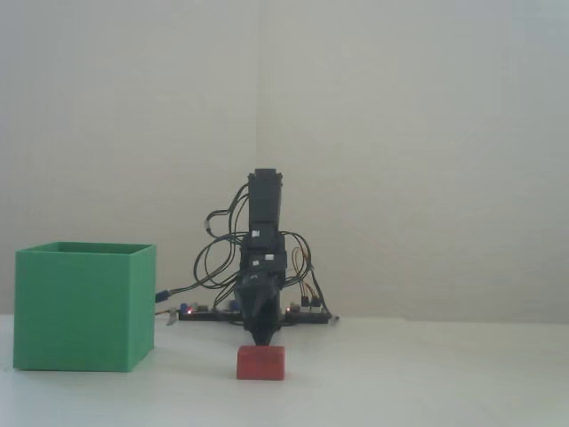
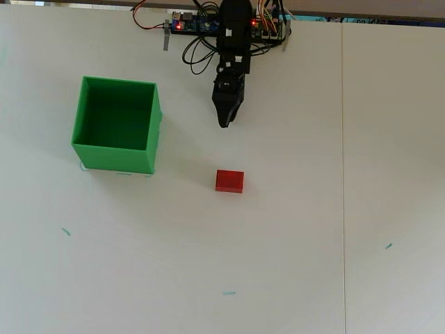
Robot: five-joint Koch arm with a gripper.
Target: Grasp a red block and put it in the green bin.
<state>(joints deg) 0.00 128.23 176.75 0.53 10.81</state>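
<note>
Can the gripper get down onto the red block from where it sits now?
Probably yes. In the overhead view the gripper points at the red block across bare table, with the green bin well off to the left.

You can't tell whether the gripper [image 2: 224, 124] is open: in both views its jaws merge into one dark tip. In the fixed view the block [image 1: 260, 363] hides the tip's lower end. The bin [image 1: 84, 307] conceals its own inside there. The overhead view crops the arm's base [image 2: 229, 21].
</note>
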